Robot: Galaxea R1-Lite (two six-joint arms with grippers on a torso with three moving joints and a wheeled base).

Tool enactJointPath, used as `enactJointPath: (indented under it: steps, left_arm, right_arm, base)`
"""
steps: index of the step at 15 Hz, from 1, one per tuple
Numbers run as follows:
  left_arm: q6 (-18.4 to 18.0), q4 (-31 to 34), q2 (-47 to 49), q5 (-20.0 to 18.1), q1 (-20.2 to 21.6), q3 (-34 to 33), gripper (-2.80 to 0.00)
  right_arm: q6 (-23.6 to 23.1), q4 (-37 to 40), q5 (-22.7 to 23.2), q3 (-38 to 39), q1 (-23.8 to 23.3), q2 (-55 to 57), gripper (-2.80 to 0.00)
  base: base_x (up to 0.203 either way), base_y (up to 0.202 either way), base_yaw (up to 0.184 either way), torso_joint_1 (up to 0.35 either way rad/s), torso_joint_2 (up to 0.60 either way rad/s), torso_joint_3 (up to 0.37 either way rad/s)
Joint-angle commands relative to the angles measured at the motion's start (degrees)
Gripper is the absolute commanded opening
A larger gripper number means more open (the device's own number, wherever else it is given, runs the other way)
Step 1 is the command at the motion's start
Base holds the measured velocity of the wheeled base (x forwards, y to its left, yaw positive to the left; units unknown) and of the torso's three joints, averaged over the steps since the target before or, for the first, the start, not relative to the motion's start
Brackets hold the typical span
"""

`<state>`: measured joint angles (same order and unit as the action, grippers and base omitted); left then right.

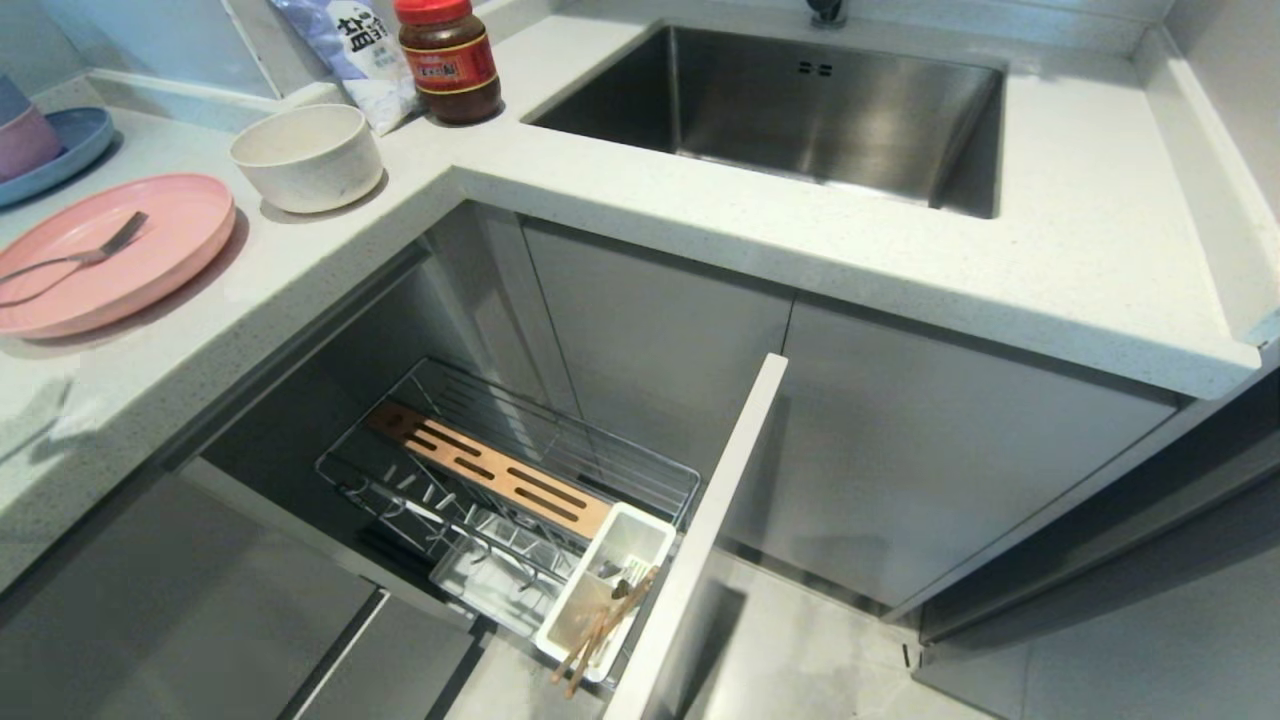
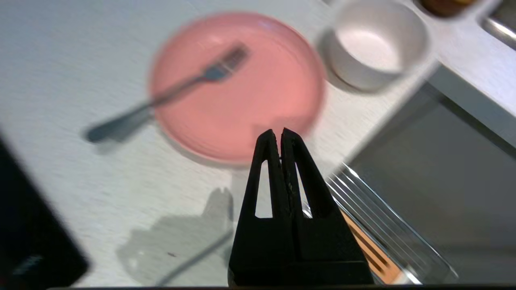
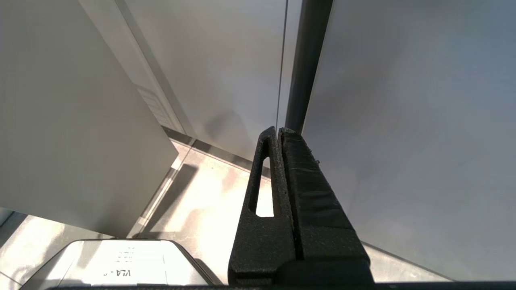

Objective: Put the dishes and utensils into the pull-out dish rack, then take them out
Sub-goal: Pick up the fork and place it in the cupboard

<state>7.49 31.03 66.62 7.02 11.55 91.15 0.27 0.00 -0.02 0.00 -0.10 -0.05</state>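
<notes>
Pink and matte, the plate (image 2: 238, 86) lies on the pale countertop (image 2: 80, 48) just beyond the tips of the left gripper (image 2: 278, 135), whose black fingers (image 2: 266, 169) are pressed together on nothing; a slim metal fork (image 2: 169, 94) rests across the plate, tines on the pink, handle out over the rim onto the counter; the cream-white bowl (image 2: 377, 44) stands just beside the plate, farther from the fingertips; below the counter edge, to one side of the fingers, the pull-out dish rack (image 1: 520, 480) is drawn out, chrome wire with its slotted wooden strip (image 1: 490, 470); the chopsticks (image 1: 600, 630) lean in its white cutlery tray (image 1: 640, 535) against the grey front panel (image 1: 700, 530); the steel sink (image 1: 800, 110) and a red-lidded sauce jar (image 1: 448, 60) sit farther along the counter; the right gripper (image 3: 278, 131) hangs low before grey cabinet doors (image 3: 403, 121), its fingers closed flat against each other, empty.
</notes>
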Motion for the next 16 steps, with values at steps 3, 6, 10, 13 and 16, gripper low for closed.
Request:
enactJointPath:
  steps: [3, 6, 10, 13, 16]
  left_arm:
    - [-2.2, -1.8, 3.3, -1.7, 12.5, 2.2, -2.8]
    - [-2.4, -0.6, 6.2, -10.9, 22.5, 6.2, -2.8]
    - [-2.6, 6.3, 11.6, -21.9, 29.3, 14.6, -2.8]
    - [-6.9, 12.5, 16.1, -33.0, 35.3, 19.4, -2.8]
    - [-12.7, 12.9, 19.3, -40.3, 38.5, 19.6, -2.8]
  right_arm:
    - [0.0, 0.0, 0.0, 0.1, 0.0, -0.2, -2.8]
    - [0.0, 0.0, -0.1, 0.1, 0.0, -0.2, -2.8]
    - [0.0, 0.0, 0.0, 0.1, 0.0, -0.2, -2.8]
    - [0.0, 0.0, 0.0, 0.1, 0.0, -0.2, -2.8]
    - [0.0, 0.0, 0.0, 0.1, 0.0, -0.2, -2.8]
  base:
    - [0.0, 0.0, 0.0, 0.0, 0.0, 0.0]
    - [0.0, 0.0, 0.0, 0.0, 0.0, 0.0]
    - [0.0, 0.0, 0.0, 0.0, 0.0, 0.0]
    - [0.0, 0.0, 0.0, 0.0, 0.0, 0.0]
    - [0.0, 0.0, 0.0, 0.0, 0.0, 0.0]
